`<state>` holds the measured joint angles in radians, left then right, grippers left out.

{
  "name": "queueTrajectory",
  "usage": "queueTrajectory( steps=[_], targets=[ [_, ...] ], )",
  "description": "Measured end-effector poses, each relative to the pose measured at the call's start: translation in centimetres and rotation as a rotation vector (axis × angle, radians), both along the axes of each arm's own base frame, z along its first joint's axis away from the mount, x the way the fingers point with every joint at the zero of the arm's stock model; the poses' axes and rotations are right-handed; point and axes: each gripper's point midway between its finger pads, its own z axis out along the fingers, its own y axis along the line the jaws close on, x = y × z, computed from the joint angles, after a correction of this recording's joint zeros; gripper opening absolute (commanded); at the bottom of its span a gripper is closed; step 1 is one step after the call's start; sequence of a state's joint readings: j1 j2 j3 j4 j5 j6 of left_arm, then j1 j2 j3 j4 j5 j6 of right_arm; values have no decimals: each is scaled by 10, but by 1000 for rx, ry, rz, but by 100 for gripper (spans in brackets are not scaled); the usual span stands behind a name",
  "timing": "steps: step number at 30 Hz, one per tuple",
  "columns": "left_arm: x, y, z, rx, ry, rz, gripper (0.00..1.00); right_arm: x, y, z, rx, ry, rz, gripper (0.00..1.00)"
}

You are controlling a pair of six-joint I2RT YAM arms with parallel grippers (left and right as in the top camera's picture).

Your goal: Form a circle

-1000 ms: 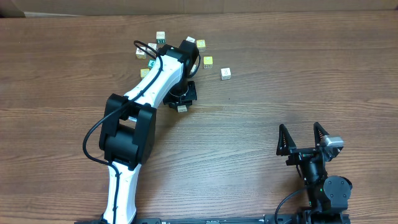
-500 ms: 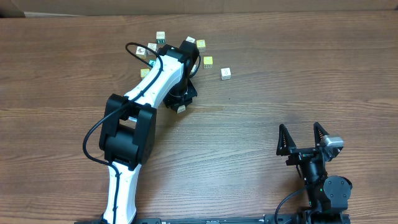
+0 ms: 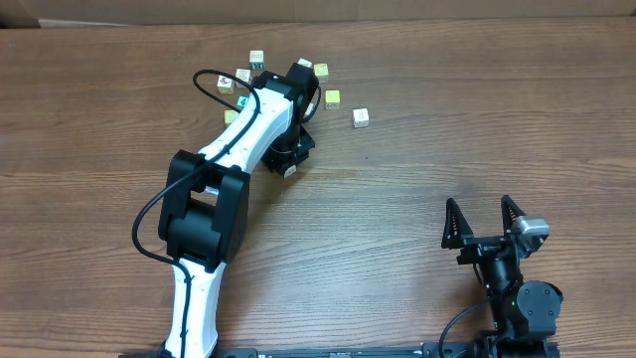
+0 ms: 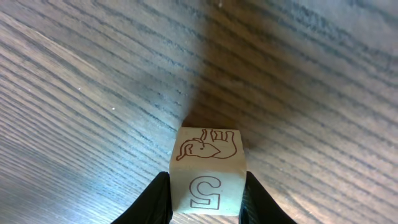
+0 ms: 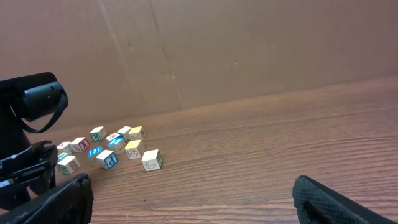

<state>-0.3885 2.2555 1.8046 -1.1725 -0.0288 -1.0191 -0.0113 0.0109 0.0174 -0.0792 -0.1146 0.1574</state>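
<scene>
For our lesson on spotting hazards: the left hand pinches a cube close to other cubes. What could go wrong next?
The left hand grips the elephant cube only near one end, so it may twist or slip. The left arm overhangs the loose cubes and could knock them.

Overhead: bright, even light on the tabletop (image 3: 447, 119), no glare, sharp throughout. Soft shadow under the left arm (image 3: 248, 129).

Left wrist: cube (image 4: 208, 174) well lit and in focus. Dark shadow patch on the wood just beyond the cube. Fingers (image 4: 152, 202) of the left tool (image 4: 207, 182) beside the cube are black and soft-edged.

Right wrist: dimmer, warm cast. Fingers (image 5: 339, 202) of the right tool (image 5: 191, 182) are blurred and underexposed.
</scene>
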Motion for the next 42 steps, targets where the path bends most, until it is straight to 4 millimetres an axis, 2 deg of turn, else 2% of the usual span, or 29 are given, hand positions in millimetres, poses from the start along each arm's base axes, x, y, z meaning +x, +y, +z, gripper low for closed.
queueTrajectory(
  steps=[6,8,9,13,25,27,31,34,36,39,42],
  targets=[
    [5,0,0,-1,-19,9,29,0,0,0,0,0,0,100],
    [5,0,0,-1,-19,10,36,0,0,0,0,0,0,100],
    [5,1,0,0,-19,12,43,0,0,0,0,0,0,100],
    [3,2,0,7,-13,16,55,0,0,0,0,0,0,100],
    [8,3,3,4,-23,-55,66,0,0,0,0,0,0,100],
    [16,4,13,0,-44,-76,67,0,0,0,0,0,0,100],
    [47,7,52,-19,-141,-111,67,0,0,0,0,0,0,100],
    [68,16,81,-29,-217,-124,63,0,0,0,0,0,0,100],
    [81,25,98,-33,-265,-144,64,0,0,0,0,0,0,100],
    [96,42,114,-29,-314,-167,67,0,0,0,0,0,0,100],
    [103,62,119,-14,-329,-183,70,0,0,0,0,0,0,100]
  ],
)
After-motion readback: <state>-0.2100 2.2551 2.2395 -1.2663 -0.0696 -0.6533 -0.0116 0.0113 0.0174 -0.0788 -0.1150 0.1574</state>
